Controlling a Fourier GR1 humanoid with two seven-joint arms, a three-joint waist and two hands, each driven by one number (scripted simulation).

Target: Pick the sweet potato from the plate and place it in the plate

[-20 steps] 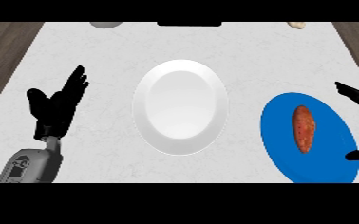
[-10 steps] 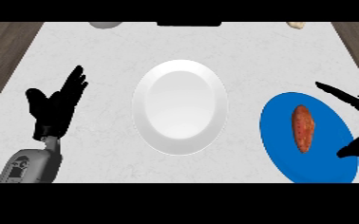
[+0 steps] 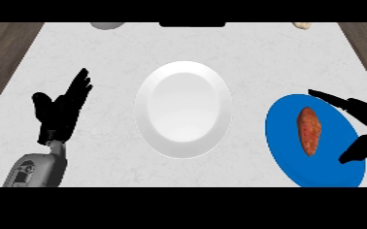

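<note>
Sweet potato [image 3: 309, 137] is seen lying lengthwise on the blue plate [image 3: 287, 160], at the near right of the desk [image 3: 108, 58]. It is not held by anything.

White plate [image 3: 184, 109] is set at desk centre, well apart from the sweet potato; nothing is seen on it.

Right hand [image 3: 342, 102] is seen at the right edge, over the blue plate's right side. Fingers are spread apart: one dark part is seen beyond the sweet potato's far end, another [image 3: 354, 151] to the right of its near end. The sweet potato is flanked but not touched, as far as can be told.

Left hand [image 3: 61, 109] is seen at the left, on a grey forearm [image 3: 36, 170], fingers straight and up, apart, nothing held. It is resting over bare desk, well left of the white plate.

Along the far edge three things are cut off by the frame: a grey rounded object [image 3: 108, 25] at left, a black object [image 3: 192, 24] at centre, a small tan object [image 3: 302, 25] at right. What they are cannot be told.

No brands, labels or writing can be read anywhere.
</note>
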